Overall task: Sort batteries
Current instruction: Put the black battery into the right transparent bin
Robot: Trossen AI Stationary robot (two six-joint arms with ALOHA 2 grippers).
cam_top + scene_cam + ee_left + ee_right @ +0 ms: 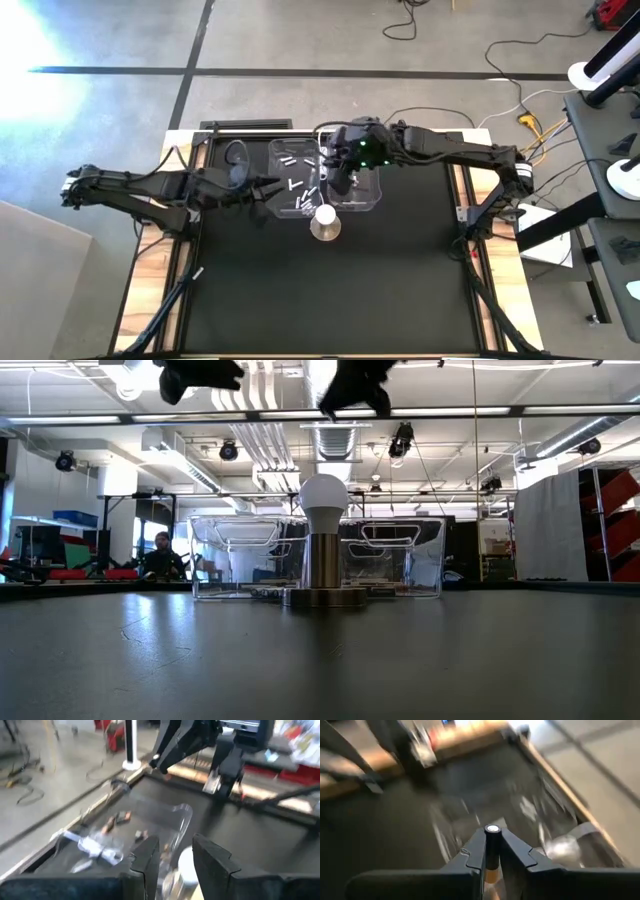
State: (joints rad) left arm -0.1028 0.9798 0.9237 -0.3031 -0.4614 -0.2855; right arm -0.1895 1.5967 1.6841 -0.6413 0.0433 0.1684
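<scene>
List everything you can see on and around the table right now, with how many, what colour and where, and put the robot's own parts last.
Clear plastic bins: at least two, side by side, at the back edge of the black table.
Small cylindrical batteries: several, silvery-white, loose in the left-hand bin.
White-globed lamp on a round metal base: one, just in front of the bins.
Person: one, seated in the room far behind.
Left gripper: dark, fingers parted, empty, at the left-hand bin.
Right gripper: dark, above the bins, clamped on one dark battery.
</scene>
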